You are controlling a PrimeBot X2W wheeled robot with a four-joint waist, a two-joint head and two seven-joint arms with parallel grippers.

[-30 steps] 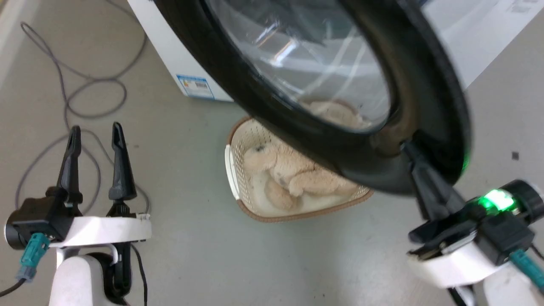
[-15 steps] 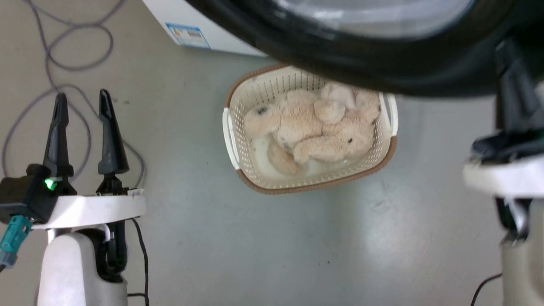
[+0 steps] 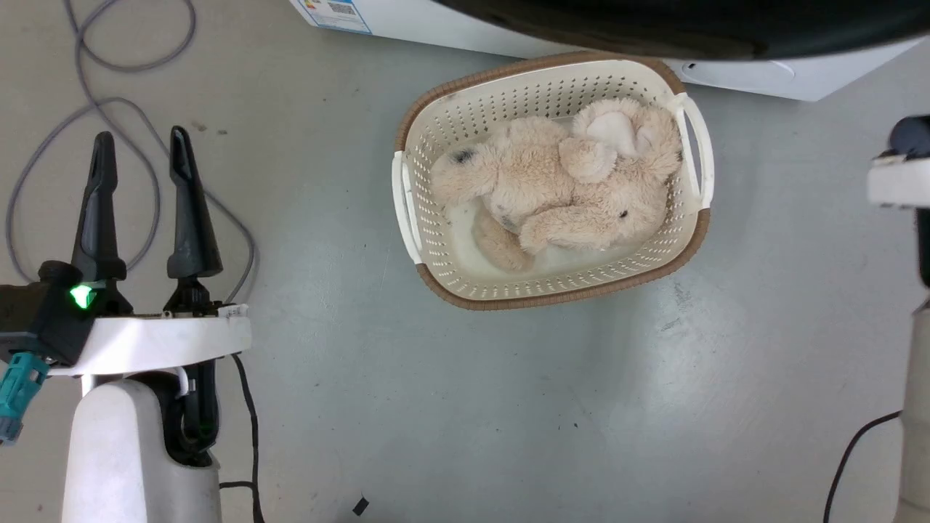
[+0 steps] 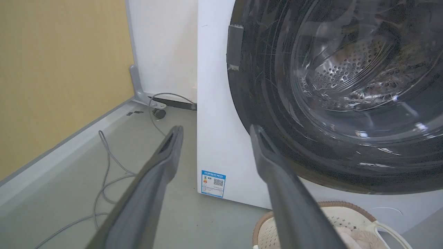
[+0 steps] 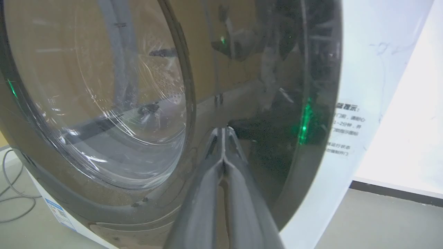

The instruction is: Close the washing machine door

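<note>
The washing machine (image 4: 214,103) is a white box with a flat, smooth front, and it stands on a grey, slightly shiny floor (image 3: 508,407) beside a yellow wall (image 4: 52,69). The washing machine door (image 4: 263,103) is large and round, with a wide glossy black rim around a bulging bowl of clear glass. The holes of the steel drum show through the glass. In the left wrist view the door lies flat against the machine's front, but if it is latched cannot be told. Just in front of the machine, on the floor, sits a cream plastic basket (image 3: 552,298) of rounded shape, with perforated walls and a brown woven edge. A beige plush toy (image 3: 552,189) with soft, fluffy fur lies curled inside it. The left gripper (image 3: 139,138) hangs over the floor, well apart from the basket, with its two long, dark, tapered fingers spread and nothing between them. The right gripper (image 5: 223,131) has its fingers pressed together with nothing held, and its tips seem to touch the door's glossy rim, where their reflection meets them. A thin grey cable (image 3: 131,123) makes loose loops on the floor near the left gripper. A small blue label (image 4: 213,183) is stuck low on the machine's front corner.
</note>
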